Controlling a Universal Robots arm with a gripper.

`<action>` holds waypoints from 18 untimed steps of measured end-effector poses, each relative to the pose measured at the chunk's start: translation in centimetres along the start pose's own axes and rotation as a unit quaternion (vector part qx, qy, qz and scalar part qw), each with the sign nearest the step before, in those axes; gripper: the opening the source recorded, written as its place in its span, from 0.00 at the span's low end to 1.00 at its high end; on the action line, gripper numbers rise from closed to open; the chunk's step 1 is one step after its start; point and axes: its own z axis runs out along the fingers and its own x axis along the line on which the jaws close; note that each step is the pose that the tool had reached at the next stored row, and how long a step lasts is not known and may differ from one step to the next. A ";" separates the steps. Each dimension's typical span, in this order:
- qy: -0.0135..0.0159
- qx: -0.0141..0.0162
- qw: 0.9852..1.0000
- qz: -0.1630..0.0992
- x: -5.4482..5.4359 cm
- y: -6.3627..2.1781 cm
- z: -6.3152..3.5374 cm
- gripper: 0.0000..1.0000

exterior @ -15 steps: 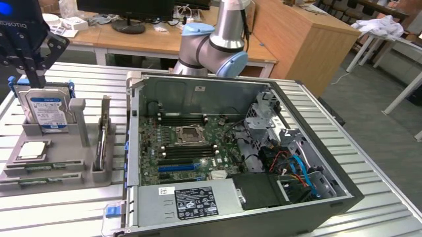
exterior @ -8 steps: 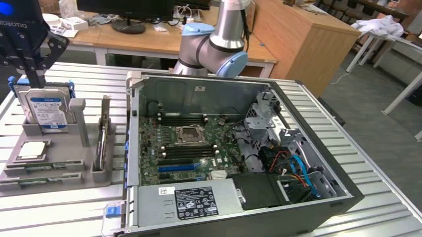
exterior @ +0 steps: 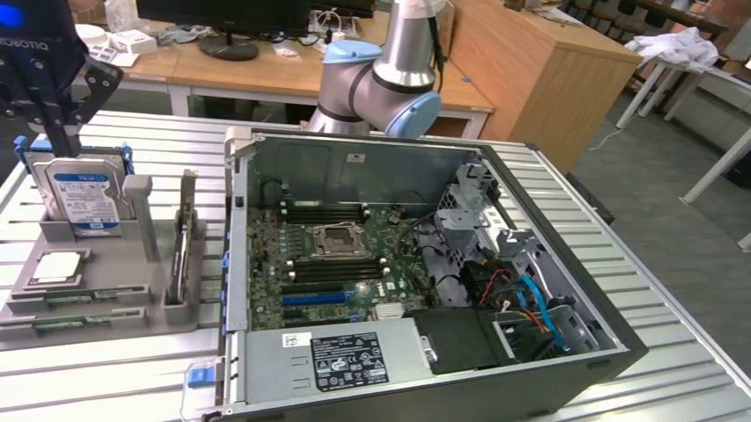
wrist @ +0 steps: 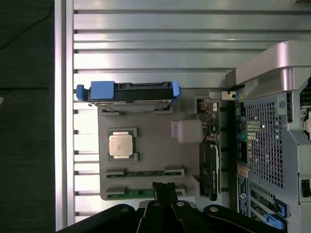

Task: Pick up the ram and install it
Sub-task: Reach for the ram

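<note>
Wrist view: hovers with tool (wrist: 165, 188) pressed together and empty over the ram (wrist: 129, 194), stood on edge in the outermost slot of the grey tray (wrist: 155, 145), likely so its top edge lies exposed for pinching, beside the open computer case (wrist: 272, 136) on the counter (wrist: 146, 48).

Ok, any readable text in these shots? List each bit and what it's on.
"OBOTIQ", with the first letter cut off at the frame edge: on the body of the gripper.
Blue-and-white label on the hard drive: print too small to read.
Black label on the power supply: logos and print too small to read.
Nothing else is legible.
</note>
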 end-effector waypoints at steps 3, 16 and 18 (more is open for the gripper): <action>0.000 0.000 1.000 0.000 0.0 -0.16 -0.01 0.11; 0.000 0.000 1.000 0.000 0.4 -1.13 -0.06 0.11; 0.000 0.000 1.000 0.000 0.4 -1.31 -0.07 0.11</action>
